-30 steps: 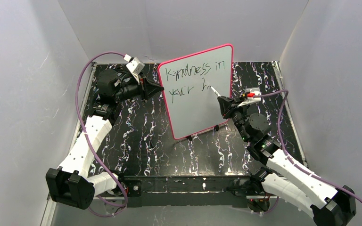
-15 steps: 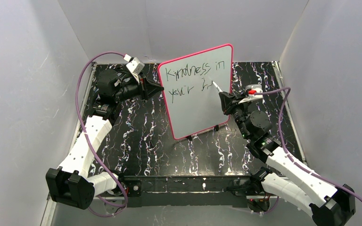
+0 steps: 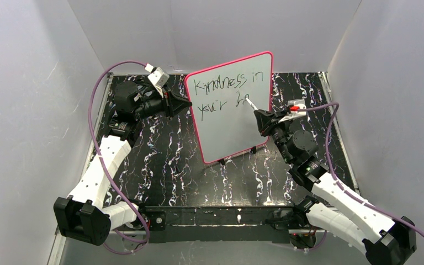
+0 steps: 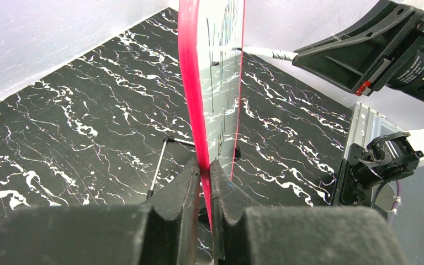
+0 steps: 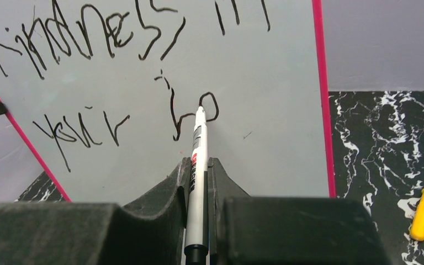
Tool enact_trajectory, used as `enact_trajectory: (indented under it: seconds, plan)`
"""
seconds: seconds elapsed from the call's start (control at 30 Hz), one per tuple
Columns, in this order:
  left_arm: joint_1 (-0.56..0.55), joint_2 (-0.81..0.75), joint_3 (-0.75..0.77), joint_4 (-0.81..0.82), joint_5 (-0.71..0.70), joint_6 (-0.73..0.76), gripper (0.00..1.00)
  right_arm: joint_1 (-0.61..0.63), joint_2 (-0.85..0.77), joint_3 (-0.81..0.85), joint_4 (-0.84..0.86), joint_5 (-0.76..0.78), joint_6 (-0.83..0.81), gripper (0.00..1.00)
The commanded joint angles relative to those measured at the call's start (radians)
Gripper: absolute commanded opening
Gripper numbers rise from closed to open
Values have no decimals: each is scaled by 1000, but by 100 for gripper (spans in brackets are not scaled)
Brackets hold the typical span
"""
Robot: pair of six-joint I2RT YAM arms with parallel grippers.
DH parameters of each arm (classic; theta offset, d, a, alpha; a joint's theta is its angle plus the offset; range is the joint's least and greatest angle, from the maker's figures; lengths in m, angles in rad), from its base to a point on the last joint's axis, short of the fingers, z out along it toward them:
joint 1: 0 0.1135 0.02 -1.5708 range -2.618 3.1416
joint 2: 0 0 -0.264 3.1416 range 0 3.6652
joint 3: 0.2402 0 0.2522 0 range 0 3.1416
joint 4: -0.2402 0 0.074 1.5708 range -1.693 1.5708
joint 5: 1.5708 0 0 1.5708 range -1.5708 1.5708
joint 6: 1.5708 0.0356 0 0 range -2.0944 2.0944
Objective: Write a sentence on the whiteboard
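Your left jaws pinched the whiteboard [image 3: 229, 130], right jaws gripped the marker [image 5: 199, 138] (tip touching); hard pressing could topple it.

Glossy whiteboard [image 5: 265, 110], matt plastic fingers [image 5: 157, 207]

A black tabletop [image 3: 171, 160] veined with white marbling lies level. Plain pale grey walls [image 3: 221, 27] rise behind the tabletop and along both its sides, evenly lit.
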Motion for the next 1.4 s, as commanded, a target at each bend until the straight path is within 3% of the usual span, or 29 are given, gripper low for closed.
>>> enact_trajectory:
  seconds: [0.0,0.5,1.1,1.37]
  plan:
    - [-12,-14,-8,-32,44,3,0,-4,-29,-33,-19,-9,43,1]
    - [-13,-13,-8,-32,44,4,0,-5,-77,-26,-75,88,26,1]
    - [-13,-15,-10,-32,44,4,0,-4,-25,45,31,98,-78,1]
    - [-13,-15,-9,-32,44,4,0,-5,-21,48,0,46,-76,1]
